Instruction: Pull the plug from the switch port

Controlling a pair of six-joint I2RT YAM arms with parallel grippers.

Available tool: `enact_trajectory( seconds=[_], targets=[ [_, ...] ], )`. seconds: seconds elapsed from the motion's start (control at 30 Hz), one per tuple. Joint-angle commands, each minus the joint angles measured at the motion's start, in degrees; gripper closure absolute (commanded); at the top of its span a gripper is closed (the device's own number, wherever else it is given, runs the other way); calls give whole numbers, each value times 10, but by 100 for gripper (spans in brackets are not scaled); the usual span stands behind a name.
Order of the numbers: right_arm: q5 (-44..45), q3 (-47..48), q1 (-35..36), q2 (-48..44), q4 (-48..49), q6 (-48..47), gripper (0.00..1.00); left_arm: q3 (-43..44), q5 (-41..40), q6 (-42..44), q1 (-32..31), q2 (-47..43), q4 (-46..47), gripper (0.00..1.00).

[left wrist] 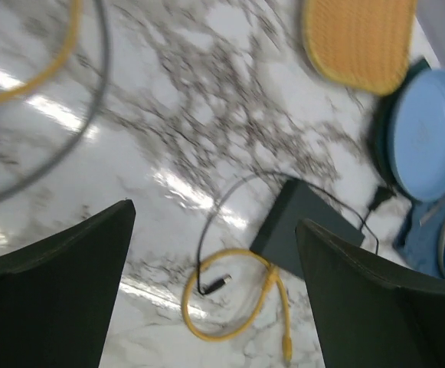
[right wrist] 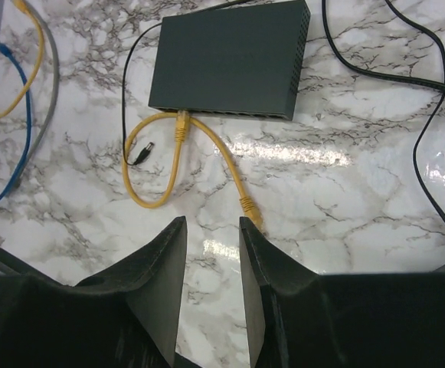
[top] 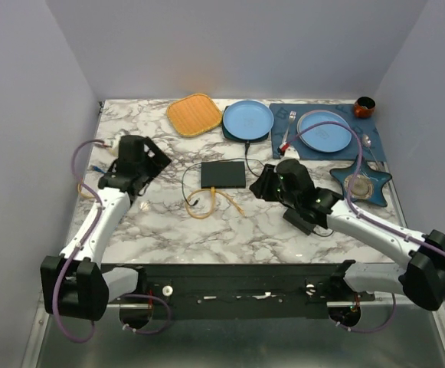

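The switch (top: 223, 175) (right wrist: 230, 57) is a flat black box lying mid-table. A yellow cable's plug (right wrist: 182, 119) (left wrist: 271, 276) sits in a port on its near edge. The cable loops on the marble, and its other end (right wrist: 250, 207) lies free. A thin black cable's barrel plug (right wrist: 142, 149) (left wrist: 216, 284) lies loose next to the loop. My left gripper (top: 155, 159) (left wrist: 214, 215) hovers wide open and empty, left of the switch. My right gripper (top: 262, 184) (right wrist: 212, 221) is right of the switch, part open, with nothing between its fingers.
An orange woven mat (top: 194, 113) and a blue plate (top: 247, 119) lie behind the switch. A blue placemat (top: 375, 142) with plate and cutlery, a brown cup (top: 364, 106) and a star-shaped coaster (top: 360, 184) fill the back right. Loose blue, yellow and grey cables (right wrist: 11, 115) lie at the left edge.
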Motion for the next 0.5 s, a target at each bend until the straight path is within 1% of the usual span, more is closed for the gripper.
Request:
enact_trajectory(
  seconds=[0.0,0.07,0.1,0.2,0.23,0.37,0.47],
  targets=[
    [8,60,0,67,6,-32,60,-102,63,-41,-130,-7,114,2],
    [6,94,-5,96,-2,-32,62,-142,62,-66,-159,-8,162,3],
    [4,105,-8,130,-2,-32,63,-172,60,-71,-177,-4,172,4],
    [-18,155,-25,183,-7,-24,67,-213,63,-85,-198,6,206,5],
    [-37,170,-31,219,-8,-22,70,-222,63,-86,-204,7,220,5],
    [-74,229,-46,293,-12,-17,76,-258,90,-83,-211,11,319,6],
    [-80,273,-47,344,-20,-27,78,-257,98,-75,-211,23,351,7]
  ],
)
